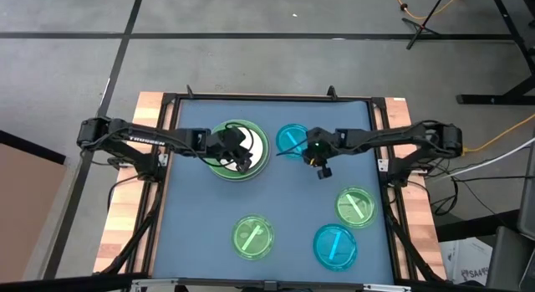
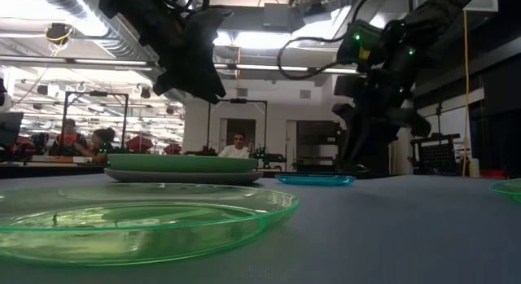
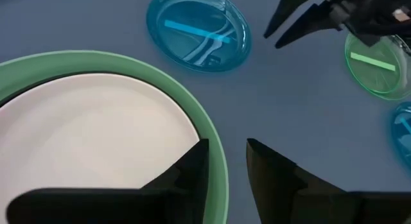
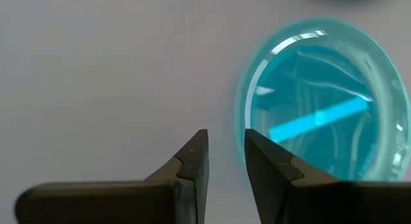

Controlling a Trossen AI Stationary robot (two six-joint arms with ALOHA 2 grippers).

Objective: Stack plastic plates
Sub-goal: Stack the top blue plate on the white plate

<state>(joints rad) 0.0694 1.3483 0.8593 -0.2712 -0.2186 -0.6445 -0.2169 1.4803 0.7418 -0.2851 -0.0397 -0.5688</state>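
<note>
Four small translucent plates lie loose beside the pile of the small round white plastic plate [image 3: 96,140] on the large light-green plastic plate [image 1: 238,150]; the nearest, a round translucent blue plastic plate [image 1: 292,141], sits just beside that pile. The left gripper [image 3: 226,169] hangs over the pile's rim, the right gripper [image 4: 225,161] at the blue plate's edge; both sets of fingers stand narrowly parted, holding nothing. Fetching that blue plate looks the step in hand; next, the right fingers likely must straddle its rim, close, and lift.
</note>
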